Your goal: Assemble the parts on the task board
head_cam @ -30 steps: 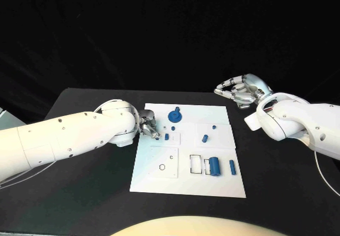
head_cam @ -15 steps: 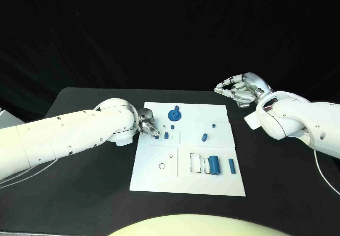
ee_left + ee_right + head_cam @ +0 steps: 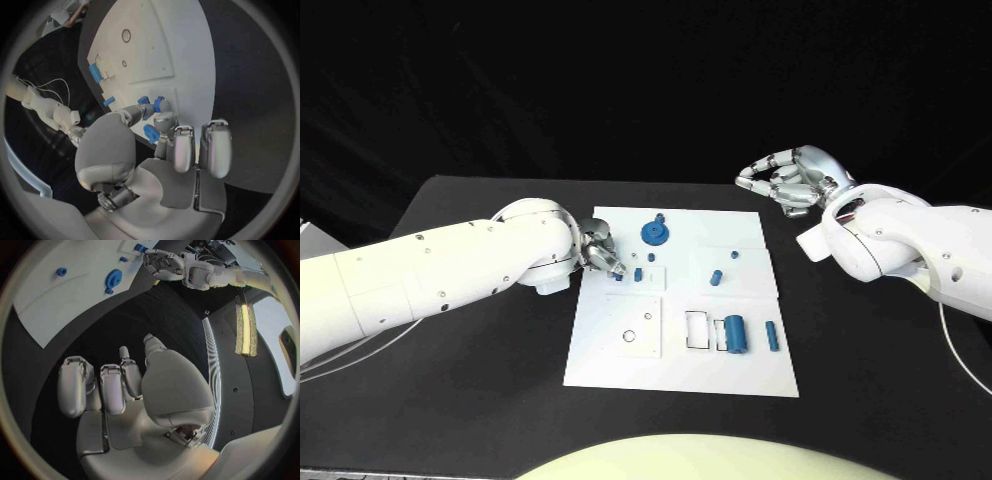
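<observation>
White board point(image 3: 733, 370) lies in the middle of the black table point(image 3: 473, 370), with blue parts scattered over it. A gear point(image 3: 655, 235) sits near the board's far edge, toward its left corner. Two small pegs point(image 3: 717, 278) stand around the board's middle, and a cylinder point(image 3: 734, 334) lies beside a slim pin point(image 3: 772, 336) toward the near right part, next to a rectangular slot point(image 3: 697, 333).

At the board's left edge, the left hand point(image 3: 602, 250) reaches in over the plate, and its fingertips point(image 3: 145, 107) pinch a small blue part point(image 3: 152, 104) just above the board; another blue peg point(image 3: 638, 274) stands right beside them. In the left wrist view the remaining fingers are curled, clear of the piece.

Beyond the board's far right corner, the right hand point(image 3: 793, 180) hangs above the table, well apart from the parts. Its fingers point(image 3: 112, 387) are curled inward with nothing in them, as the right wrist view shows.
</observation>
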`<move>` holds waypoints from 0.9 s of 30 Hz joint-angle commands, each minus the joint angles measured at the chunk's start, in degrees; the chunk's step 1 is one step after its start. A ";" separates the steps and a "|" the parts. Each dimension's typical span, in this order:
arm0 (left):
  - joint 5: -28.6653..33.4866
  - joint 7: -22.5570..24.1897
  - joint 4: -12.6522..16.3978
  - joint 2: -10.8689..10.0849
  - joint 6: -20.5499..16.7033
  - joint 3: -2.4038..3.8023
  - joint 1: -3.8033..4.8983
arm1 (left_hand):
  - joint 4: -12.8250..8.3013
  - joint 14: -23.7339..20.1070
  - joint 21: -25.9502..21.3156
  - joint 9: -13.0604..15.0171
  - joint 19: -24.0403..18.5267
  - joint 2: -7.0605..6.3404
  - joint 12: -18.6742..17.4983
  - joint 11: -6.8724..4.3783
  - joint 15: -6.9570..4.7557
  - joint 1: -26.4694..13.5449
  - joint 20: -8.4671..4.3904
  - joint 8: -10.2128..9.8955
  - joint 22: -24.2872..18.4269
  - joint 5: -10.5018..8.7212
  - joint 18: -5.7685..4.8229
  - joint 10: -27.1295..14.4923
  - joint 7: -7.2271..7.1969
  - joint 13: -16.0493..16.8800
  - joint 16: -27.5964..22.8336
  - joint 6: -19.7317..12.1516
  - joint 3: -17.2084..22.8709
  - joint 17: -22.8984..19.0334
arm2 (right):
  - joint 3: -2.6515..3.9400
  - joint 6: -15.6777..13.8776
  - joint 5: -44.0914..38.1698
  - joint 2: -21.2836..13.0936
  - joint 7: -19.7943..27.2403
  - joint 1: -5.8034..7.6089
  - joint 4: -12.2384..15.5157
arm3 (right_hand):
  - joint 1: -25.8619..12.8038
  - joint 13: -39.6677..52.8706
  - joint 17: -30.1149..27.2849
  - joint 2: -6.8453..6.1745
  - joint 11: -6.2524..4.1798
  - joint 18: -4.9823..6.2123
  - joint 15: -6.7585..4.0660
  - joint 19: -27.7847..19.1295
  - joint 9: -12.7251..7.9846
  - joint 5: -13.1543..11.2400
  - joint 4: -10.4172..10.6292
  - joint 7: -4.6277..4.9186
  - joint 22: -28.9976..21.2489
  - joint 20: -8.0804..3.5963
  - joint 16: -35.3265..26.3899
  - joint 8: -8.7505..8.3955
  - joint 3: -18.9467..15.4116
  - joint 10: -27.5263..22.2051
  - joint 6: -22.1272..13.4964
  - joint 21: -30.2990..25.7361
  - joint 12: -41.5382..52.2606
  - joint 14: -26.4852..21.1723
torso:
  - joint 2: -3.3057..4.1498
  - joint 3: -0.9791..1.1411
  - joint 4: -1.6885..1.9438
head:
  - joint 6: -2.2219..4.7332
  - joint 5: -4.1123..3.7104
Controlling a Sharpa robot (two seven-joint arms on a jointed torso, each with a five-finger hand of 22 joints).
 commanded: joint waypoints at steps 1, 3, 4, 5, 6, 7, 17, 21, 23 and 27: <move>1.32 -0.24 0.00 0.31 1.08 -0.29 -0.41 | 0.59 6.16 -0.42 -0.12 0.08 -0.02 -0.14 -0.29 -0.38 -0.51 -0.30 -0.42 6.31 -0.39 -0.82 -0.08 -0.68 0.12 0.37 0.40 -1.09 15.09 | 0.01 0.40 -0.50 0.01 0.55 -0.03 0.12 | -0.03 3.58 1.29 0.56 -0.10 0.77 -0.31 0.12 0.07 0.35 0.05 -0.01 5.49 -0.39 -0.35 0.24 -0.45 -0.20 -0.54 -0.30 -0.27 2.58 | 0.02 0.00 0.00 | -0.12 -0.01; 1.36 -0.25 -0.09 0.36 0.95 -0.29 -0.41 | 1.37 6.16 -0.50 -0.31 0.02 -0.17 0.02 -0.29 -0.39 -0.73 -0.33 -0.60 6.21 -0.43 -0.80 -0.14 -0.67 0.40 0.37 0.48 -2.32 15.09 | 0.01 0.38 -0.51 0.00 0.55 -0.03 0.14 | -0.03 3.58 1.29 0.56 -0.10 0.77 -0.31 0.12 0.07 0.35 0.05 -0.01 5.49 -0.39 -0.35 0.24 -0.45 -0.20 -0.54 -0.30 -0.27 2.58 | 0.04 0.00 -0.02 | -0.12 0.02; 1.38 -0.26 -0.15 0.39 0.89 -0.29 -0.41 | 1.70 6.16 -0.52 -0.39 0.01 -0.21 0.00 -0.28 -0.39 -0.80 -0.34 -0.67 6.19 -0.44 -0.80 -0.19 -0.66 0.37 0.37 0.53 -2.86 15.09 | 0.01 0.35 -0.51 0.00 0.55 -0.03 0.15 | -0.03 3.58 1.29 0.56 -0.10 0.77 -0.31 0.12 0.07 0.35 0.05 -0.01 5.49 -0.39 -0.35 0.24 -0.45 -0.20 -0.54 -0.30 -0.27 2.58 | 0.05 0.00 -0.03 | -0.10 0.00; 1.39 -0.26 -0.18 0.41 0.85 -0.29 -0.41 | 2.00 6.16 -0.56 -0.45 -0.03 -0.25 0.00 -0.27 -0.39 -0.85 -0.34 -0.73 6.14 -0.46 -0.78 -0.23 -0.65 0.40 0.37 0.56 -3.34 15.09 | 0.01 0.34 -0.51 0.00 0.55 -0.03 0.15 | -0.03 3.58 1.29 0.56 -0.10 0.77 -0.31 0.12 0.07 0.35 0.05 -0.01 5.49 -0.39 -0.35 0.24 -0.45 -0.20 -0.54 -0.30 -0.27 2.58 | 0.05 -0.01 -0.03 | -0.10 -0.01; 1.41 -0.27 -0.22 0.43 0.81 -0.29 -0.41 | 2.22 6.16 -0.61 -0.50 -0.07 -0.27 0.00 -0.27 -0.39 -0.88 -0.35 -0.77 6.07 -0.47 -0.77 -0.26 -0.65 0.41 0.37 0.59 -3.73 15.09 | 0.01 0.33 -0.52 0.00 0.54 -0.02 0.15 | -0.03 3.58 1.29 0.56 -0.10 0.77 -0.31 0.12 0.07 0.35 0.05 -0.01 5.49 -0.39 -0.35 0.24 -0.45 -0.20 -0.54 -0.30 -0.27 2.58 | 0.05 -0.01 -0.04 | -0.08 -0.02; 1.42 -0.27 -0.26 0.45 0.77 -0.29 -0.41 | 2.34 6.16 -0.59 -0.53 -0.05 -0.28 -0.01 -0.27 -0.38 -0.88 -0.35 -0.80 6.10 -0.47 -0.78 -0.28 -0.64 0.40 0.37 0.60 -3.93 15.09 | 0.01 0.32 -0.53 -0.01 0.54 -0.02 0.16 | -0.03 3.58 1.29 0.56 -0.10 0.77 -0.31 0.12 0.07 0.35 0.05 -0.01 5.49 -0.39 -0.35 0.24 -0.45 -0.20 -0.54 -0.30 -0.27 2.58 | 0.04 -0.01 -0.04 | -0.08 -0.04; 1.55 -0.31 -0.70 0.83 1.17 -0.29 -0.41 | 4.15 6.16 -0.83 -0.89 -0.23 -0.78 -0.12 -0.18 -0.32 -0.68 -0.30 -1.15 5.82 -0.55 -0.71 -0.60 -0.56 0.32 0.37 0.73 -7.47 15.09 | 0.01 0.27 -0.58 -0.04 0.53 -0.02 0.18 | -0.03 3.58 1.29 0.56 -0.10 0.77 -0.31 0.12 0.07 0.35 0.05 -0.01 5.49 -0.39 -0.35 0.24 -0.45 -0.20 -0.54 -0.30 -0.27 2.58 | -0.01 -0.02 -0.03 | -0.30 -0.18; 1.49 -0.37 -0.87 0.89 1.68 -0.30 -0.41 | 4.17 6.16 -0.82 -0.95 -0.21 -0.94 -0.12 -0.21 -0.32 -0.22 -0.30 -1.21 5.86 -0.54 -0.72 -0.64 -0.60 0.33 0.37 0.73 -8.03 15.09 | 0.01 0.27 -0.58 -0.05 0.54 -0.02 0.18 | -0.03 3.58 1.29 0.56 -0.10 0.77 -0.31 0.12 0.07 0.35 0.05 -0.01 5.49 -0.39 -0.35 0.24 -0.45 -0.20 -0.54 -0.30 -0.27 2.58 | 0.00 0.00 -0.01 | -0.28 -0.19; 1.40 -0.43 -0.96 0.89 1.90 -0.30 -0.41 | 4.00 6.16 -0.90 -1.06 -0.28 -0.74 -0.17 -0.27 -0.36 1.09 -0.34 -1.32 5.77 -0.40 -0.69 -0.71 -0.70 0.29 0.37 0.76 -8.46 15.09 | 0.01 0.26 -0.58 -0.05 0.55 -0.02 0.17 | -0.03 3.58 1.29 0.56 -0.10 0.77 -0.31 0.12 0.07 0.35 0.05 -0.01 5.49 -0.39 -0.35 0.24 -0.45 -0.20 -0.54 -0.30 -0.27 2.58 | 0.00 0.00 -0.01 | -0.28 -0.19; 1.22 -0.52 -1.06 0.86 2.06 -0.30 -0.41 | 3.49 6.16 -0.90 -1.28 -0.24 -0.28 -0.16 -0.39 -0.44 3.47 -0.38 -1.59 5.82 -0.09 -0.70 -0.75 -0.81 0.38 0.37 0.63 -8.33 15.09 | 0.01 0.24 -0.58 -0.05 0.55 -0.02 0.16 | -0.03 3.58 1.29 0.56 -0.10 0.77 -0.31 0.12 0.07 0.35 0.05 -0.01 5.49 -0.39 -0.35 0.24 -0.45 -0.20 -0.54 -0.30 -0.27 2.58 | -0.01 0.00 0.00 | -0.14 -0.15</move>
